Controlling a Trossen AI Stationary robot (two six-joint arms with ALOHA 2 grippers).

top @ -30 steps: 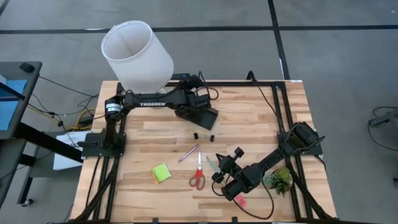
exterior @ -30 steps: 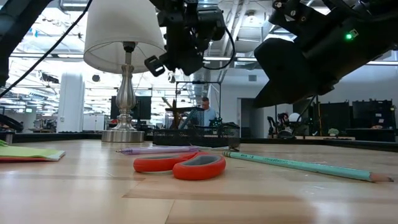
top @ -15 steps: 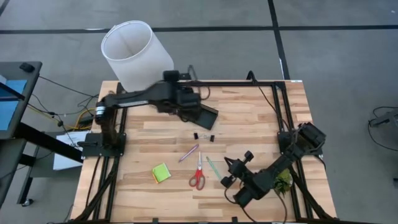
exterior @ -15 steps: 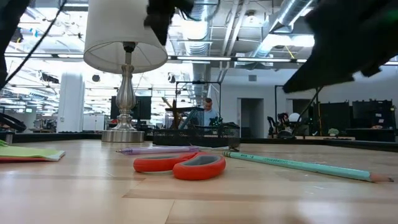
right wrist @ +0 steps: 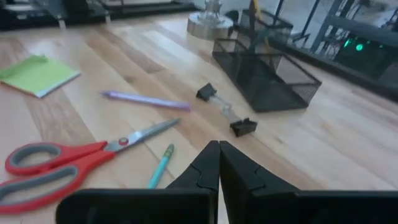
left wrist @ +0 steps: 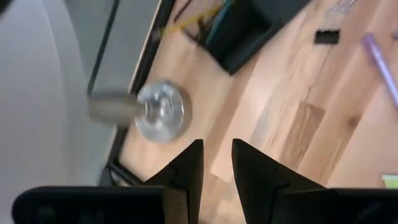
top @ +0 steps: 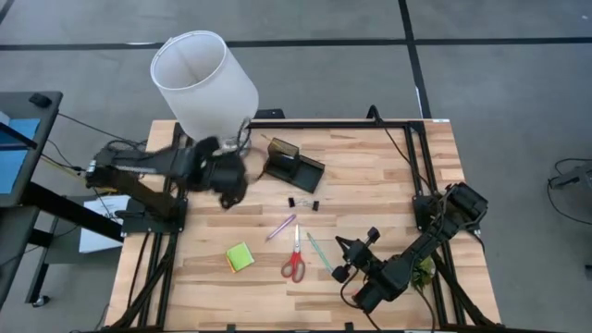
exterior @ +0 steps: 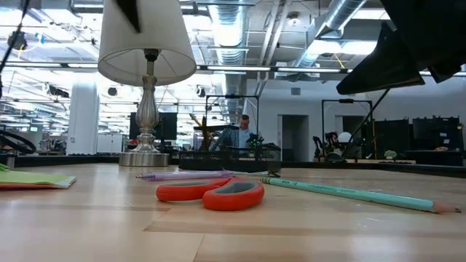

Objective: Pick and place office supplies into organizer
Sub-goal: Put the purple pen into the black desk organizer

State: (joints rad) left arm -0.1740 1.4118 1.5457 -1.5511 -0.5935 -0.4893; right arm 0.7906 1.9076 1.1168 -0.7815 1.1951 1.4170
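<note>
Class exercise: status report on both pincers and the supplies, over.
Left pincer slightly open, empty, near lamp base. Right pincer shut, empty. Red-handled scissors on table, outside black mesh organizer.

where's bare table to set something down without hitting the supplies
Free: the far right stretch between the organizer and the right frame rail, and the strip between the lamp base and the sticky pad. Crowded: the middle, with clips, purple pen, scissors and teal pencil.

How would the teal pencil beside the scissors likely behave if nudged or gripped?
The teal pencil lies flat on the bare wooden table, slim and seemingly round, so it probably rolls when nudged. It looks stiff and light, yet its low profile may make pinching it awkward.
</note>
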